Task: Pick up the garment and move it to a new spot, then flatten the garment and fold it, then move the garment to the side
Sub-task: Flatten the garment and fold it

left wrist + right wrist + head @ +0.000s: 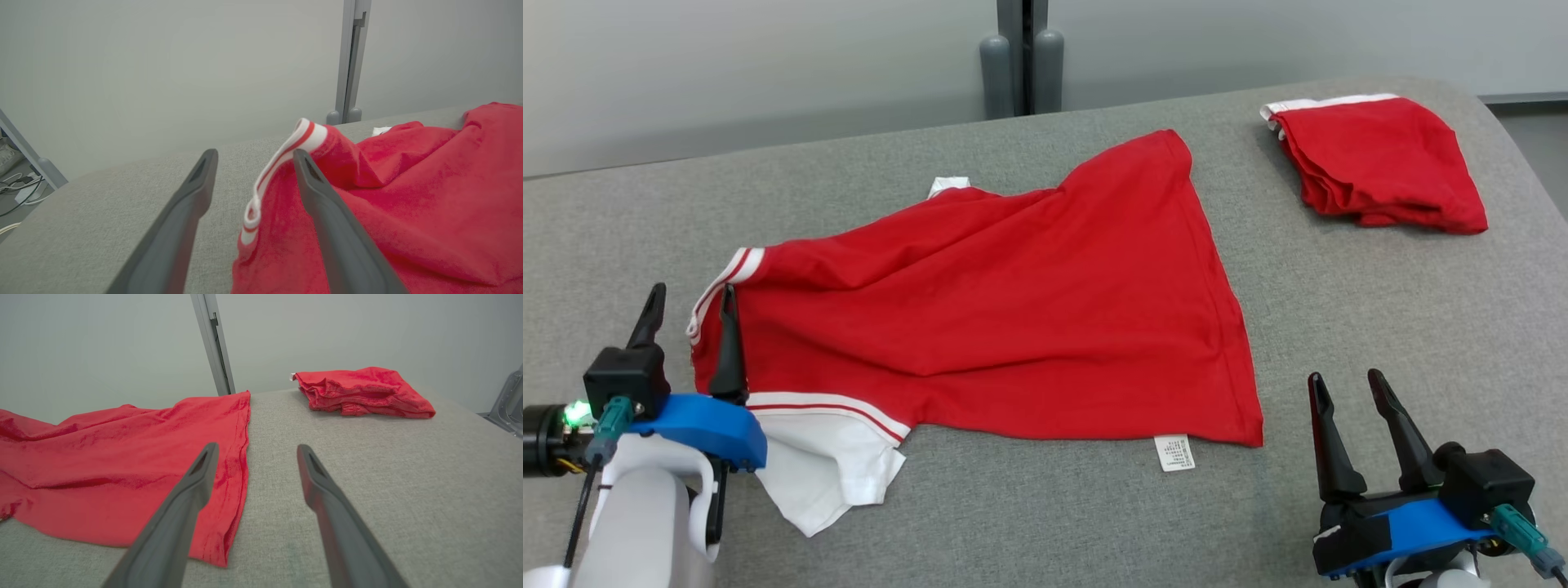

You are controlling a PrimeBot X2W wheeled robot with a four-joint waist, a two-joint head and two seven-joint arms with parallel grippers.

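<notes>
Garment [1013,327]: a red shirt in the middle of the table [1388,327], mostly spread but not flat. Creases run from the far edge across to the left. The hem [1233,327] is at the right and the sleeves are at the left. A white sleeve [825,478] pokes out at the near left, and a label [1174,452] sticks out at the near hem edge.

Left gripper [692,292]: jaws spread wide, nothing clamped. In the left wrist view the striped cuff [286,155] stands up between its two fingers. We cannot tell whether the right-hand finger touches the cloth.

Right gripper [1346,378]: released and empty, over bare table to the near right of the hem corner, apart from the cloth.

A folded red piece [1380,163] lies at the far right, well apart.

Handling, our judgement: a light, soft knit with no stiffness. It will drape, and it will likely drag on the rough table cover, so a pull from one point would bunch it. We judge that flattening is not finished. The best holds are the seamed edges: cuff or shoulder at the left, hem corners at the right. We would pinch both layers and tension the cloth between the two grippers. The main risk is catching only the top layer.
</notes>
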